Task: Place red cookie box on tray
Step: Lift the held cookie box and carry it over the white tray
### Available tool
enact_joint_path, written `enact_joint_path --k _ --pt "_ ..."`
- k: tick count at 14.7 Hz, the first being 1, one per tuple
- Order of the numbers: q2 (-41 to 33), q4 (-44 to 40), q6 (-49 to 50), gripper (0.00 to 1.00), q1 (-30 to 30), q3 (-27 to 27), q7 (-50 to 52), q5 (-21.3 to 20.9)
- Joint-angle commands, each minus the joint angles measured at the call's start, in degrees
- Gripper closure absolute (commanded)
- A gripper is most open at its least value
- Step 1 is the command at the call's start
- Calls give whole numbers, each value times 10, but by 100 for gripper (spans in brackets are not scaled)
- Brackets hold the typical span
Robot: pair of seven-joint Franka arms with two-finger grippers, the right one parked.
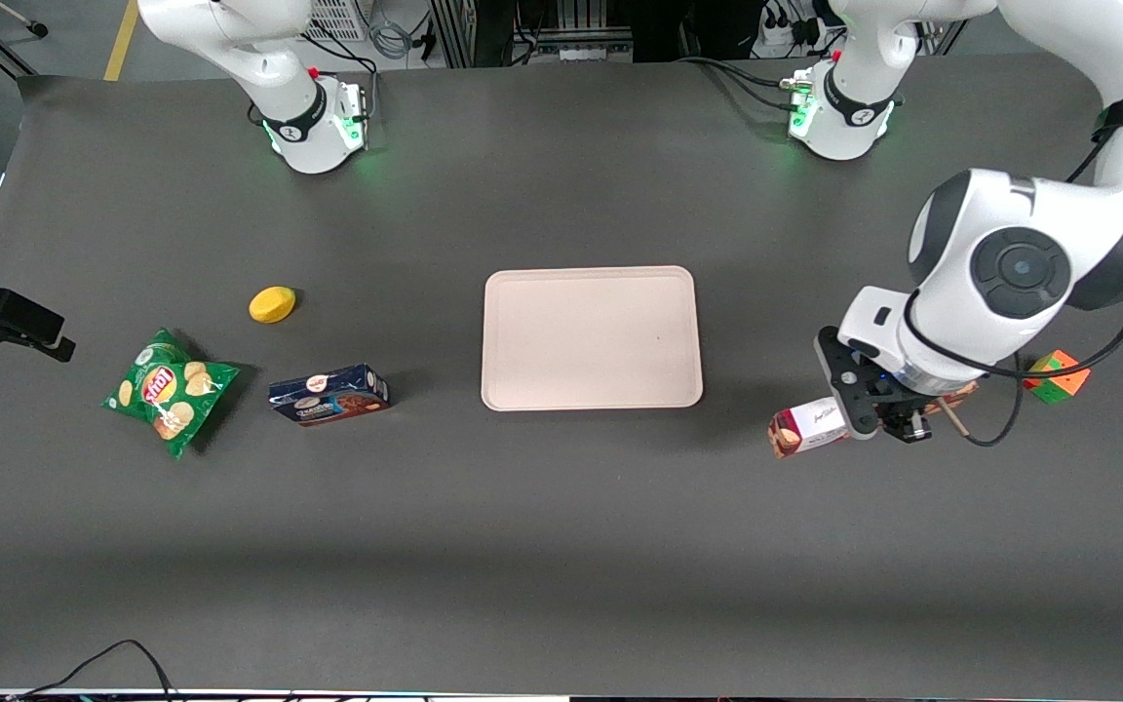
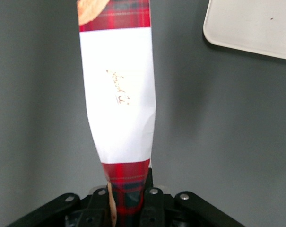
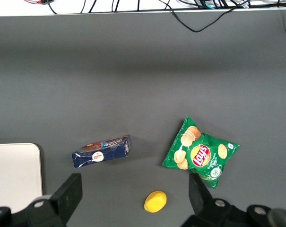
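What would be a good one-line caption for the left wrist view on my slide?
The claw is shut on the red cookie box, with a corner of the tray nearby.

Pincer grips red cookie box near tray; bare bench between. Cube farther from tray.

- Dark grey matte bench, broad, lit evenly from above, soft shadow band near the front-camera edge.
- Pale grey floor at the upper edge, yellow line painted on it.
- Black cables trailing over the bench edge.
- Metal racking and power strips above the bench.
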State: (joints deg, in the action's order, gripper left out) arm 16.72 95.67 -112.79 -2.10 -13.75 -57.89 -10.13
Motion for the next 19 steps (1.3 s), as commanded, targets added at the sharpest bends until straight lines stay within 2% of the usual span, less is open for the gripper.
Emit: enact_joint_path --k 1,3,6,10,12,16,19 --pt "-10 -30 46 89 0 0 12 49" --pt "-19 -30 63 90 -1 -1 87 60" --pt "-30 -29 91 91 -3 -34 265 56" --pt "-36 -28 123 91 -4 -90 565 55" --pt "-37 -23 123 91 -4 -116 680 56" --pt "-39 -7 113 90 -4 -154 847 58" --pt "-82 86 32 90 -4 -169 900 62"
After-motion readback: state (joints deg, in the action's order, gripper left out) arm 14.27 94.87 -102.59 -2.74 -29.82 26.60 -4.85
